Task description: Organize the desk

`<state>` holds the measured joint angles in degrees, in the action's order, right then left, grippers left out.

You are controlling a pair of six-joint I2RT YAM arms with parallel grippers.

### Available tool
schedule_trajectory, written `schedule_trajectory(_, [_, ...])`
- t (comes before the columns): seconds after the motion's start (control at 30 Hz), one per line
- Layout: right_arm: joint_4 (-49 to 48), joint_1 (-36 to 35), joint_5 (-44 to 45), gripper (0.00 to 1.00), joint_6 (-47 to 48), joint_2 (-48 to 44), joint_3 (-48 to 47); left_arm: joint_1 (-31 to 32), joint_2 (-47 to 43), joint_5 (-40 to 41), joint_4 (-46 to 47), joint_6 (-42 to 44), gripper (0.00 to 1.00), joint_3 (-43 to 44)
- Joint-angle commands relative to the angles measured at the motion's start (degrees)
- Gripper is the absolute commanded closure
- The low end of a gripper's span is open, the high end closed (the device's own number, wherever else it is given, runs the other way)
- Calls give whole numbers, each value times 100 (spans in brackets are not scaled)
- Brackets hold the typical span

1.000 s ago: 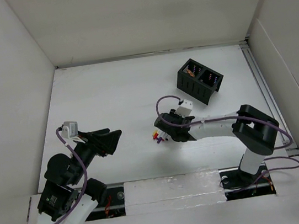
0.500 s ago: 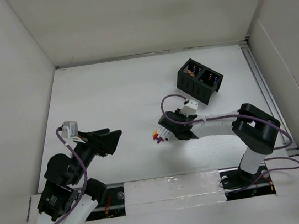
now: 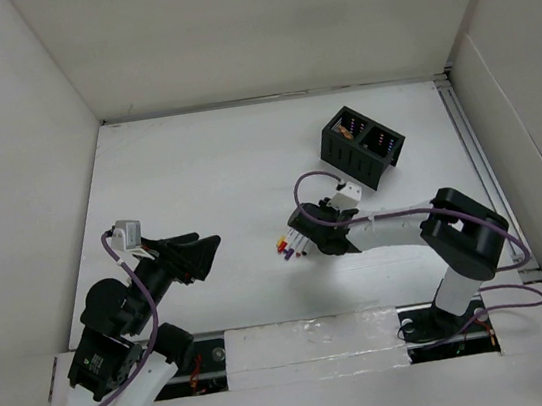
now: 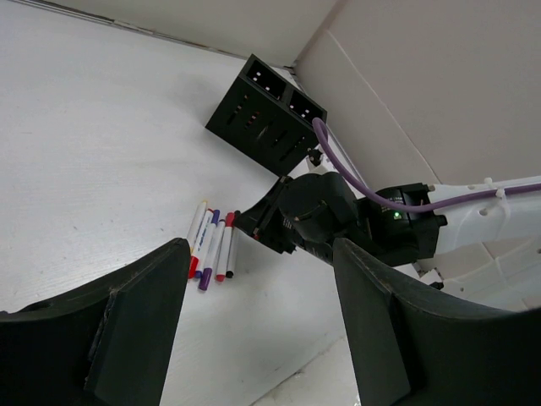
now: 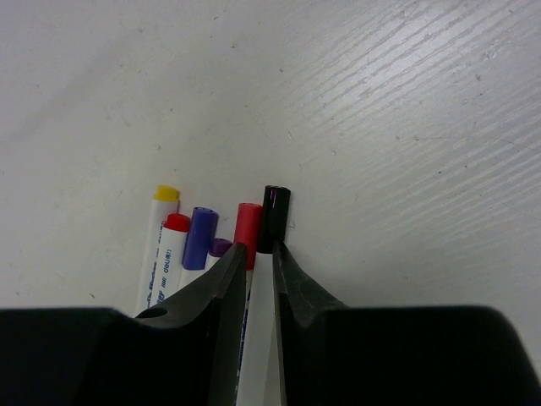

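A: Surface (image 3: 195,163): rigid, fixed, spread flat below everything. Markers (image 4: 211,245) mid-surface though?
B: Likely light, slick, roll-prone; grab mid-barrel. Got right pincer (image 5: 260,250) clamped on black marker (image 5: 274,203), left pincer (image 4: 258,254) spread, empty.

The left half of the table (image 3: 176,176) offers open passage. Obstacles: organizer box (image 3: 362,146) near the far-right corner; markers (image 3: 288,248) mid-table, with the right gripper (image 3: 302,238) clamped on the black-capped marker (image 5: 275,203).

A white back wall (image 3: 266,22), left wall (image 3: 11,149) and right wall (image 3: 530,106) stand around. The light is soft.
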<state>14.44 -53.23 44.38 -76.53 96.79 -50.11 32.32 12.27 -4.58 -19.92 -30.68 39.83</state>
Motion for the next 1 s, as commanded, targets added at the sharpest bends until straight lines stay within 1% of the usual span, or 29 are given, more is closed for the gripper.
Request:
schedule_trajectory(0.0, [130,6,-78,77,-125,15,168,29,-49,-96,270,18,35,-46])
schedule_trajectory(0.1, [130,-47,-105,76,-143,59,186,29,-23,-105,252,18,35,-29])
schedule_trajectory(0.13, [190,-47,-88,71,-221,50,168,29,-23,-105,261,18,35,-28])
schedule_trajectory(0.17, [226,-47,-87,71,-222,50,168,29,-41,-105,261,18,35,-28])
schedule_trajectory(0.23, [244,-108,-17,68,-301,-20,203,29,-58,-96,270,27,35,-46])
schedule_trajectory(0.3, [200,-108,-34,68,-301,-116,273,29,-41,-96,261,27,35,-37])
schedule_trajectory(0.4, [191,-161,-43,81,-292,-240,326,29,-58,-96,261,18,35,-37])
schedule_trajectory(0.47, [156,-161,-78,83,-319,-249,387,29,-76,-96,278,18,35,-37])
schedule_trajectory(0.5, [147,-161,-96,82,-318,-223,388,29,-67,-105,270,18,35,-37])
schedule_trajectory(0.7, [182,-161,-175,68,-354,23,361,29,-67,-96,252,18,35,-29])
schedule_trajectory(0.97, [323,-161,-263,65,-354,164,300,29,-76,-78,252,18,35,-20])
